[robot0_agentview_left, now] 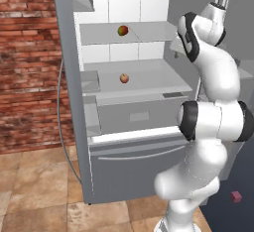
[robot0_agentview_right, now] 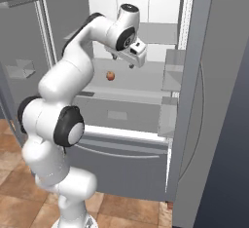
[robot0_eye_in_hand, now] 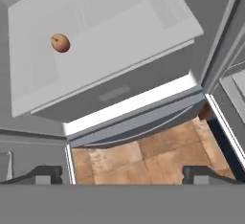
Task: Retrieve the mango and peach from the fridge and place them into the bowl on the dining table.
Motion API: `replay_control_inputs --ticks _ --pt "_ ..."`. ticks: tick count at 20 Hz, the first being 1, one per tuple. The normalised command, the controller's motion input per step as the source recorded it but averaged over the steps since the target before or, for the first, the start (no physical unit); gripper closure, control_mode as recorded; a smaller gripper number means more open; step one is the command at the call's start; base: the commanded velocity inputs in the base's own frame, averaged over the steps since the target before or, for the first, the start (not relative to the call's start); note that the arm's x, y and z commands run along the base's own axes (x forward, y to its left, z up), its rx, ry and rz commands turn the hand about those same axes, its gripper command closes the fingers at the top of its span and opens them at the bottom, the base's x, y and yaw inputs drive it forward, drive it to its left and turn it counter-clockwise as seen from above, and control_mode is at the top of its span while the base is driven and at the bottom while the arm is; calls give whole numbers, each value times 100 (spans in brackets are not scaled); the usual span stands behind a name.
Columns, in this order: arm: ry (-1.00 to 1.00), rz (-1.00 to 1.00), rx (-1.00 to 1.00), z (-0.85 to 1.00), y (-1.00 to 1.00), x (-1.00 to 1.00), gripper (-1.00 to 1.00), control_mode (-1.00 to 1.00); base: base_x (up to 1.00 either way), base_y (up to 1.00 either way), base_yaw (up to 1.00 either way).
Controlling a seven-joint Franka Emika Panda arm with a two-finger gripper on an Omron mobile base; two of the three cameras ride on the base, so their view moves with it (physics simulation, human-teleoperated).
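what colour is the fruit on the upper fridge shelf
Yellow-green with a red blush: the mango. The left base view shows it best.

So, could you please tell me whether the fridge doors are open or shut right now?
Open. Both doors of the fridge are swung wide, exposing grey, see-through shelves with the mango above and the peach below.

Mango (robot0_agentview_left: 123, 30) shelved above peach (robot0_agentview_left: 124, 78) in open fridge (robot0_agentview_left: 74, 107)

White Franka arm (robot0_agentview_left: 208, 122), glossy rounded segments w/ dark grey-black bands at the joints. Fat tubular links, bulbous elbows. White boxy hand w/ a dark round cap on the wrist; gripper (robot0_agentview_right: 122, 61) has two small dark fingers (robot0_eye_in_hand: 45, 175). No cables or markings visible.
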Motion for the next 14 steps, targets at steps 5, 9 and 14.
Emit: replay_control_inputs --ticks 5,9,14 --pt "-31 5 11 -19 91 -50 -100 -100 0 0 0" --pt "-29 1 1 0 94 -55 -100 -100 0 0 0" --pt "-20 0 0 4 63 -50 -100 -100 0 0 0"
